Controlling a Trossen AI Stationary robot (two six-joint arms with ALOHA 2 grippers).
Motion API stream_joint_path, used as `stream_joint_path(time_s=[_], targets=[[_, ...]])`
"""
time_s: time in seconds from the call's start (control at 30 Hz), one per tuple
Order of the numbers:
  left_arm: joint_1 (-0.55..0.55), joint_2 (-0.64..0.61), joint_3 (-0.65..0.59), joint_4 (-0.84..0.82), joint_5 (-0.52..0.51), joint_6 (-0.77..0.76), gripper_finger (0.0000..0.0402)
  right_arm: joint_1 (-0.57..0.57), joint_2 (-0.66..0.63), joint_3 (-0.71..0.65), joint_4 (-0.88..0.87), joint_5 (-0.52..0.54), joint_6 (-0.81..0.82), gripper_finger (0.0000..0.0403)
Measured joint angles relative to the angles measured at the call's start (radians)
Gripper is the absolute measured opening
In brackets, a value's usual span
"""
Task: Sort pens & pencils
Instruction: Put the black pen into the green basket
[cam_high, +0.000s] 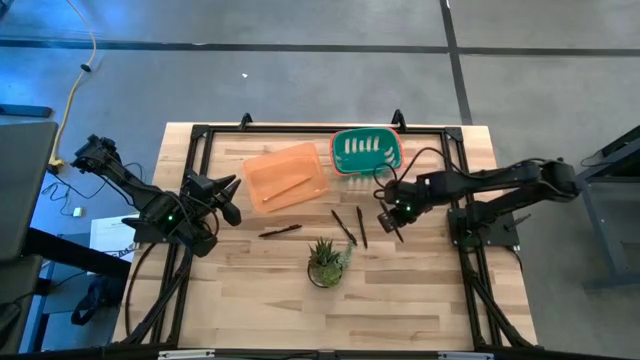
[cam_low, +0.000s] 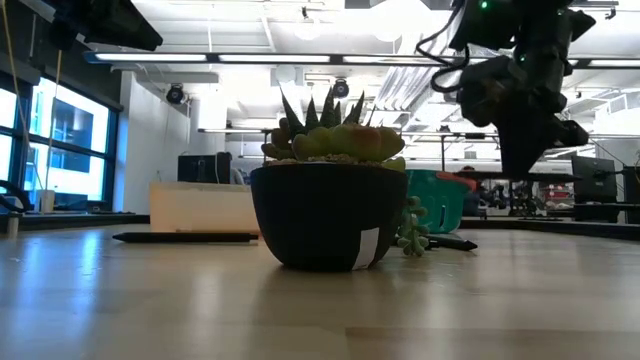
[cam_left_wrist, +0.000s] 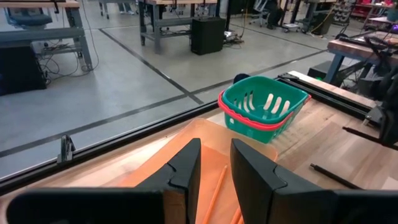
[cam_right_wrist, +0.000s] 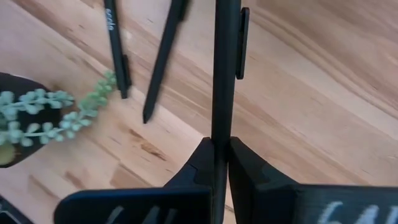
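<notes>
R claw (cam_right_wrist: 221, 155) clamps a pen (cam_right_wrist: 225, 68) right of table's middle; next I carry it to green basket (cam_high: 366, 150). L claw (cam_left_wrist: 214, 163) narrow, empty.

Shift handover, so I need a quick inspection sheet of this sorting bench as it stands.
Surface: wooden table, black frame.
Job's things: pencils in orange tray; three pens loose on the wood; green basket.
Clutter: potted succulent.
Grippers: right gripper shut on a pen; left gripper open, holding nothing, beside the tray.
Cables: yellow cord on floor.
Surroundings: workshop benches; people: nothing seen.
</notes>
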Motion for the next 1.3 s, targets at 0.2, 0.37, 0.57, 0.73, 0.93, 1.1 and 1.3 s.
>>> stream_joint_path(time_s=[0.2, 0.37, 0.57, 0.73, 0.93, 1.1, 1.3], targets=[[0.000, 0.000, 0.000, 0.001, 0.000, -0.001, 0.0076, 0.000, -0.026, 0.000, 0.001, 0.000, 0.000, 0.0000], [0.000, 0.000, 0.000, 0.013, 0.000, -0.001, 0.0076, 0.000, -0.030, 0.000, 0.033, -0.004, -0.018, 0.0000], [0.000, -0.001, 0.000, 0.019, 0.000, -0.001, 0.0076, 0.000, -0.049, 0.000, 0.087, -0.007, -0.050, 0.0000], [0.000, 0.000, 0.000, 0.023, 0.000, -0.001, 0.0076, 0.000, -0.073, 0.001, 0.135, -0.007, -0.071, 0.0000], [0.000, 0.000, 0.000, 0.026, 0.000, -0.001, 0.0076, -0.003, -0.107, 0.001, 0.194, 0.015, -0.089, 0.0000], [0.000, 0.000, 0.000, 0.027, 0.000, -0.001, 0.0076, -0.049, -0.121, 0.001, 0.229, 0.024, -0.118, 0.0000], [0.000, 0.000, 0.000, 0.034, 0.001, -0.001, 0.0076, -0.143, -0.121, 0.001, 0.258, 0.012, -0.194, 0.0000]])
